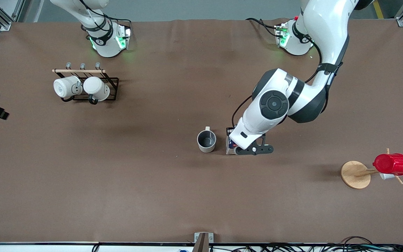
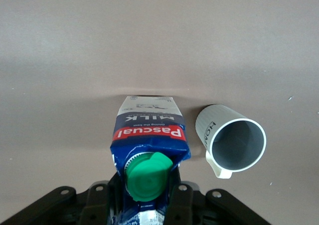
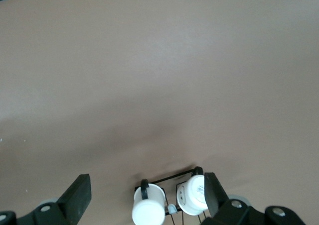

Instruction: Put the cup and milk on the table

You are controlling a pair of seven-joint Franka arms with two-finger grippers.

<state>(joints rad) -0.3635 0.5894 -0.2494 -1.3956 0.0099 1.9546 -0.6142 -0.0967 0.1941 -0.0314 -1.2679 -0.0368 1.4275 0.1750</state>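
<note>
The milk (image 1: 229, 147) is a blue and white carton with a green cap, held just above the brown table (image 1: 117, 189) near its middle. My left gripper (image 1: 235, 146) is shut on the carton's top; in the left wrist view the milk (image 2: 148, 133) sits between the two black fingers (image 2: 180, 197) of my left gripper (image 2: 146, 199). The off-white cup (image 1: 206, 141) with a grey inside stands upright on the table right beside the milk, toward the right arm's end; it also shows in the left wrist view (image 2: 232, 144). My right gripper (image 3: 145, 185) is open and empty, high over the table, to one side of the mug rack.
A black rack (image 1: 112, 91) with two white mugs (image 1: 82, 87) stands near the right arm's base, and shows in the right wrist view (image 3: 169, 197). A red cup (image 1: 392, 163) hangs on a wooden stand (image 1: 355, 174) toward the left arm's end.
</note>
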